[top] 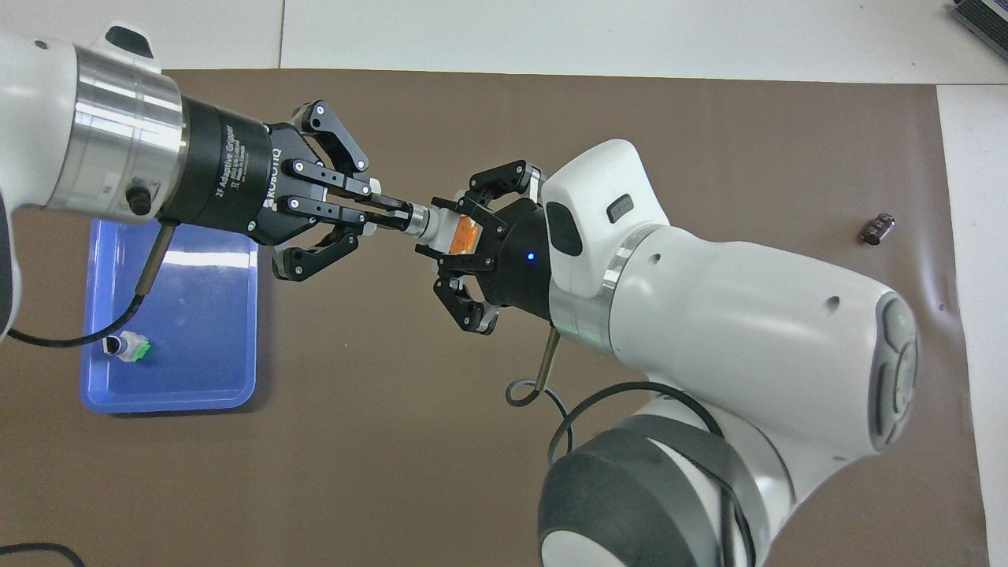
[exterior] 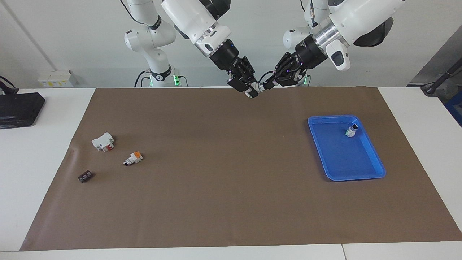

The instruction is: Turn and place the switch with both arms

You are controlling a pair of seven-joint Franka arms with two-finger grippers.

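Gripping one switch point(top: 450, 231): two grippers, apparently clamped.

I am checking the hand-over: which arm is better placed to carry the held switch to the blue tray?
Probably left. The left gripper grips the switch together with the right gripper, and the blue tray lies at the left arm's end of the table.

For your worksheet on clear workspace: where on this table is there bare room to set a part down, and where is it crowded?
Bare: brown mat between blue tray and orange-faced switch. Crowded: that switch, white block and dark piece cluster at the right arm's end.
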